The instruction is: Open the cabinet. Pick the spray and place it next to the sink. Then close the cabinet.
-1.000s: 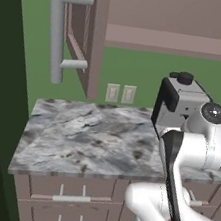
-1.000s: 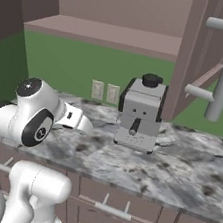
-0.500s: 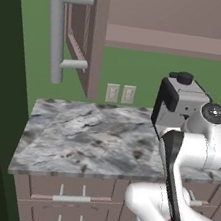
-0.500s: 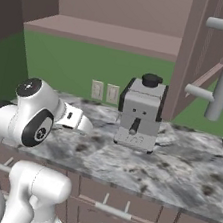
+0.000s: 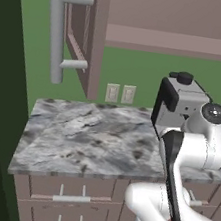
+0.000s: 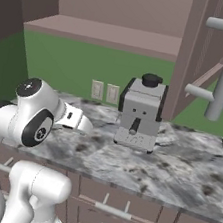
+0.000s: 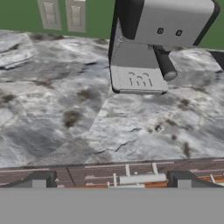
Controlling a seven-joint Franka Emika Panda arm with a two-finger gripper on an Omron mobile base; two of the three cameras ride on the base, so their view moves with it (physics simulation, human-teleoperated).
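Left base view shows the mauve-brown wall cabinet [image 5: 94, 34] with both doors swung open on their long grey bar handles [image 5: 57, 28], its shelf bare as far as you can see; the spray bottle's place you cannot tell yet. Raise the end effector [image 7: 111, 180] toward the shelf and look before reaching. It sits low over the grey marbled bench [image 7: 65, 113], aimed at the grey coffee machine [image 7: 153, 39], fingers well apart, holding nothing, elbow folded close.

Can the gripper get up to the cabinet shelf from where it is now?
Probably yes. Both cabinet doors stand swung open, leaving the front free. The gripper sits low, open, facing the coffee machine, so it must rise over that.
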